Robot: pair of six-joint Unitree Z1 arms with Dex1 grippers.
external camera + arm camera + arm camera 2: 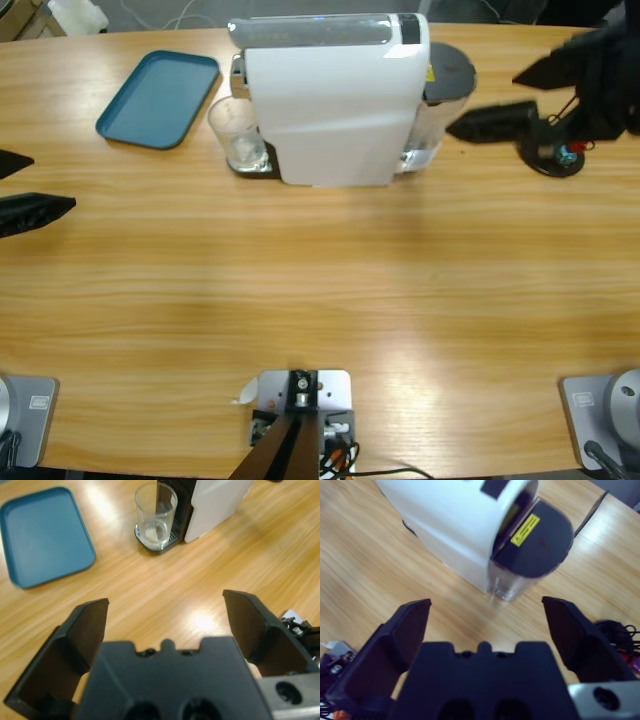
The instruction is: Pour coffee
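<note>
A white coffee machine (335, 100) stands at the back middle of the table. On the drip tray at its left end stands a clear glass (236, 133); the left wrist view shows the glass (155, 514) upright with no brown liquid in it. The coffee is in the coloured capsules under my right arm. My left gripper (50, 183) is open at the table's left edge, well short of the glass, its jaws (165, 602) wide apart and holding nothing. My right gripper (482, 103) is open just right of the machine. In the right wrist view, my right gripper (486, 604) faces the machine's dark-lidded water tank (532, 542).
A blue tray (160, 98) lies left of the glass at the back and appears again in the left wrist view (42, 535). A small black round wire holder with coloured coffee capsules sits under the right arm. Bare wood (320, 290) spreads in front of the machine.
</note>
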